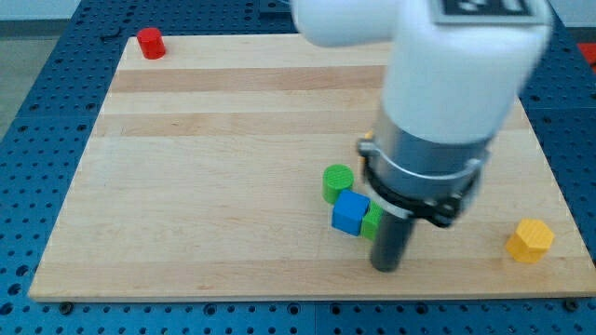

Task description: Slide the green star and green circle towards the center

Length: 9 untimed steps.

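Observation:
The green circle [338, 182] is a short cylinder right of the board's centre, toward the view's bottom. A blue cube [350, 212] touches it just below and to the right. A green block [372, 222], mostly hidden so its shape cannot be made out, sits against the cube's right side and is likely the green star. My tip [386, 266] rests on the board just below and right of that green block, close to it. The arm's white and grey body hides the board above and to the right of the blocks.
A red cylinder [150, 43] stands at the board's top left corner. A yellow hexagonal block [530, 240] sits near the bottom right corner. The wooden board [205, 186] lies on a blue perforated table.

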### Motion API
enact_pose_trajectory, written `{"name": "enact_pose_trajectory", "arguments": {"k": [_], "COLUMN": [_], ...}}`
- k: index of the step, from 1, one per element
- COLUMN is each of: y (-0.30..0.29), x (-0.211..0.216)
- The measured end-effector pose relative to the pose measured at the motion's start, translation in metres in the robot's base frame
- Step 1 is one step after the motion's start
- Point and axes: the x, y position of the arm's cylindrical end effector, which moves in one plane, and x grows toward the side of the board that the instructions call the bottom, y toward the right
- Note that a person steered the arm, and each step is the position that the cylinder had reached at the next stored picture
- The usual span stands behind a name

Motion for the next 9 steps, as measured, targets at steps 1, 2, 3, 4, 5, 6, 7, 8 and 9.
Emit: {"name": "enact_pose_trajectory", "arguments": {"k": [1, 2, 3, 4, 5, 6, 7, 8, 9], "y": [-0.026, -0.034, -0.009, 0.02, 0.03, 0.018, -0.028, -0.057, -0.057], "x": [-0.026, -0.026, 0.01, 0.032, 0.001, -0.038, -0.077, -0.099, -0.087]}}
